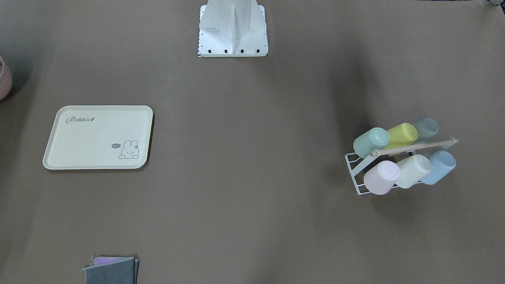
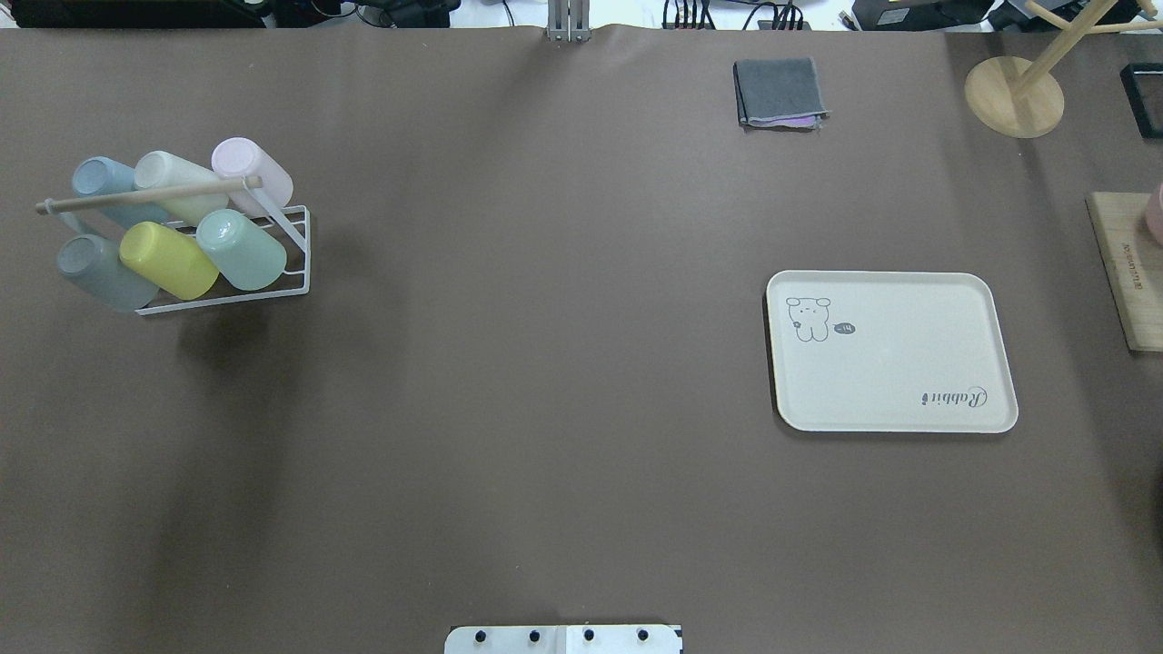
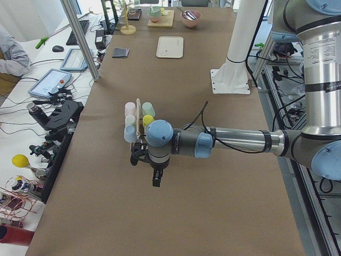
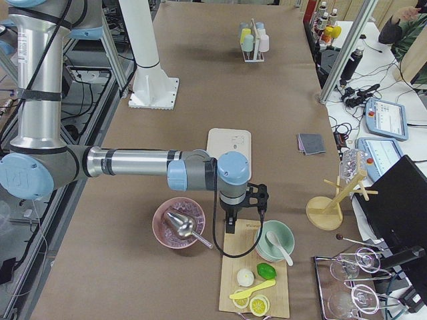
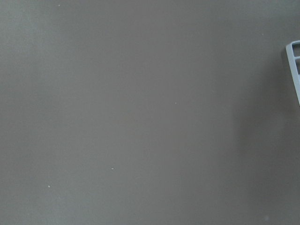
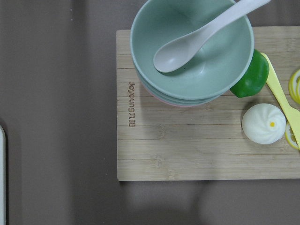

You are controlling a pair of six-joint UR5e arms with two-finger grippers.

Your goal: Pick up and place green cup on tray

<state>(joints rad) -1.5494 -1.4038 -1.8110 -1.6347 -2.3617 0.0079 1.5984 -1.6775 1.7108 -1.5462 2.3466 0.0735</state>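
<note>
The fingers of the left gripper [image 3: 155,180] show only from the table's end, so I cannot tell whether they are spread or pressed together; the same goes for the right gripper [image 4: 230,223]. The green cup [image 2: 242,249] sits on the white wire rack [image 2: 307,259], at the inner end of the robot-side row, just beside the yellow cup [image 2: 168,260]. It is upended and slanted, with closed base uppermost, mouth down, long axis tilted rather than plumb. The left gripper hangs near the rack (its wrist camera catches just a rack corner at the right edge), so the cup lies off that way and the left arm is plainly nearer. The right gripper hovers over the wooden board [image 6: 187,154], beyond the tray [image 2: 909,363].
</note>
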